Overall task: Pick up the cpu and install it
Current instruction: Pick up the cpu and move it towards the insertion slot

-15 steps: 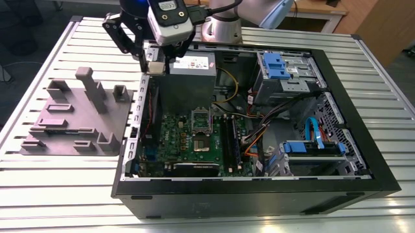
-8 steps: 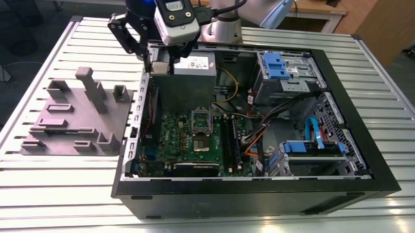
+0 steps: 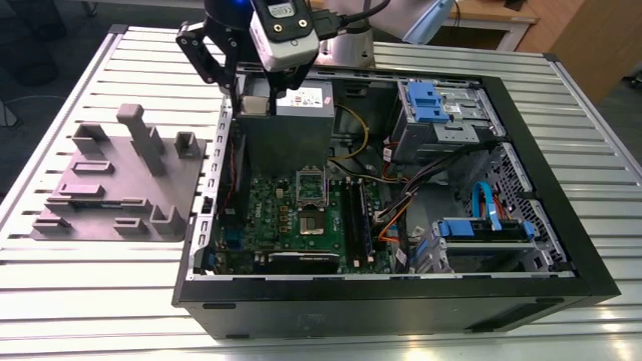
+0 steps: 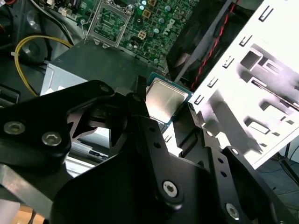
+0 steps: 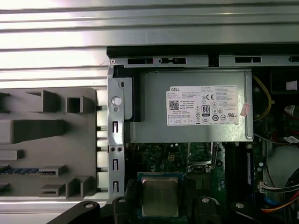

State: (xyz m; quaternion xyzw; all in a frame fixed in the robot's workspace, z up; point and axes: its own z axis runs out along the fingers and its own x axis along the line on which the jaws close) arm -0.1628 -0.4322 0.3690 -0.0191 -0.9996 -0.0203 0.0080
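The cpu (image 4: 166,100), a small flat square chip with a silvery top and thin dark rim, is held edge to edge between the two black fingers of my gripper (image 4: 166,103). In the first wrist view the cpu (image 5: 160,196) hangs over the motherboard's edge, just short of the grey power supply (image 5: 196,107). The open metal socket frame (image 5: 203,156) lies beside and beyond it on the green motherboard (image 3: 301,218). In the exterior view my gripper (image 3: 255,101) hovers above the case's far corner on that view's left, with the socket frame (image 3: 313,192) lower down.
The open black computer case (image 3: 401,301) lies on a slatted metal table (image 3: 90,278). A grey plastic plate with upright blocks (image 3: 110,180) sits outside the case on the exterior view's left. Yellow and orange cables (image 3: 353,124), blue drive bays (image 3: 426,98) and a RAM stick (image 3: 359,214) crowd the interior.
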